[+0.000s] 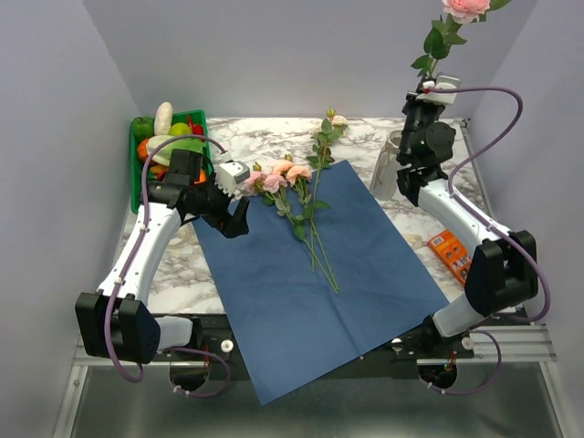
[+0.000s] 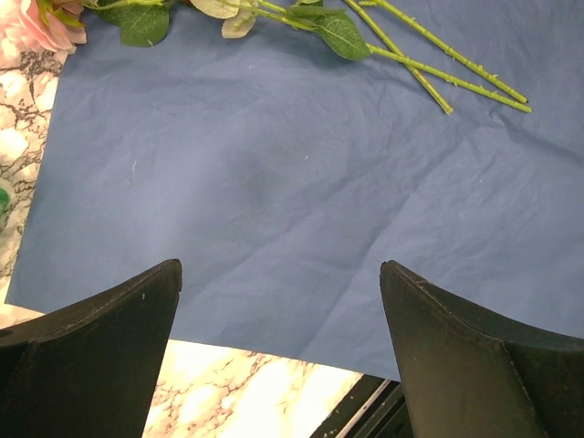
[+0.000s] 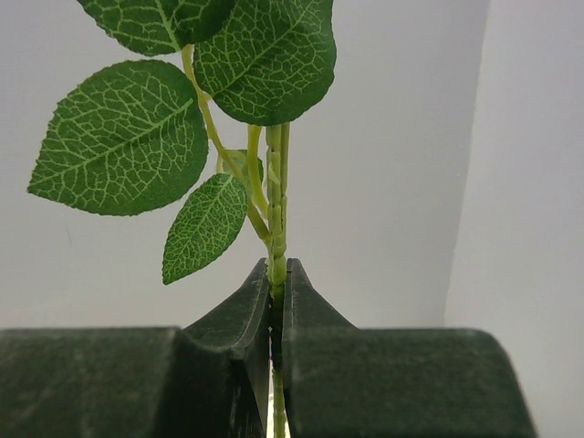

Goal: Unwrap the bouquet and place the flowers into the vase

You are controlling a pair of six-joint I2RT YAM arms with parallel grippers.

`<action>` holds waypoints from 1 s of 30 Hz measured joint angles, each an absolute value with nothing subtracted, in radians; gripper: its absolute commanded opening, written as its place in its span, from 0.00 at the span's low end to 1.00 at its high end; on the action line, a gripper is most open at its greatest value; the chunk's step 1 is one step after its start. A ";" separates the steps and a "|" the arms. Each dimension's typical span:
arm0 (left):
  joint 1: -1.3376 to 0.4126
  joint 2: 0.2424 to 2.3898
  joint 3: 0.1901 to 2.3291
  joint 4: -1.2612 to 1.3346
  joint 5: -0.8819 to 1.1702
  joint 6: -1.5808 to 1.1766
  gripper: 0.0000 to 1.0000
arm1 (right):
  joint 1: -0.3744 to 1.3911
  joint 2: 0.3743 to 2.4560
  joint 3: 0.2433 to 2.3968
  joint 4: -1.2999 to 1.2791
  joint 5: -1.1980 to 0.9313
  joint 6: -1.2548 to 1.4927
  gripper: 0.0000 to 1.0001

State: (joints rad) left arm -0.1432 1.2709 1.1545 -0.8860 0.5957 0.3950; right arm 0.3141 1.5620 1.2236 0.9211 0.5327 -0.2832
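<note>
Right fingers [image 3: 239, 339] around rose stem [image 3: 276, 205]

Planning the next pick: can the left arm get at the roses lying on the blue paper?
Probably yes: the open left gripper hovers beside the roses, nothing lying between.

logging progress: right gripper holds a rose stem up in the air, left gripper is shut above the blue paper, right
Not quite: the left gripper is open, not shut, with its jaws wide apart above the blue paper, as the left wrist view shows. The right gripper does hold a rose stem up in the air.
</note>
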 measured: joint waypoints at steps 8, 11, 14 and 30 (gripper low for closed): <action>-0.143 1.283 1.177 -0.910 0.598 0.400 0.99 | 0.314 1.556 1.108 0.925 0.514 -0.226 0.52; -0.143 1.284 1.185 -0.914 0.601 0.400 0.99 | 0.314 1.526 1.066 0.855 0.481 -0.179 0.87; -0.143 1.284 1.186 -0.916 0.603 0.401 0.99 | 0.314 1.462 1.053 0.731 0.431 -0.124 0.90; -0.143 1.284 1.185 -0.914 0.607 0.403 0.99 | 0.591 1.119 0.918 0.304 0.295 0.028 0.83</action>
State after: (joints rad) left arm -0.1432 1.2842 1.1854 -0.9138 0.6071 0.4034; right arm 0.5907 1.1187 0.9180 0.3038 0.2947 0.0277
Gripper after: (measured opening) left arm 0.985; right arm 0.867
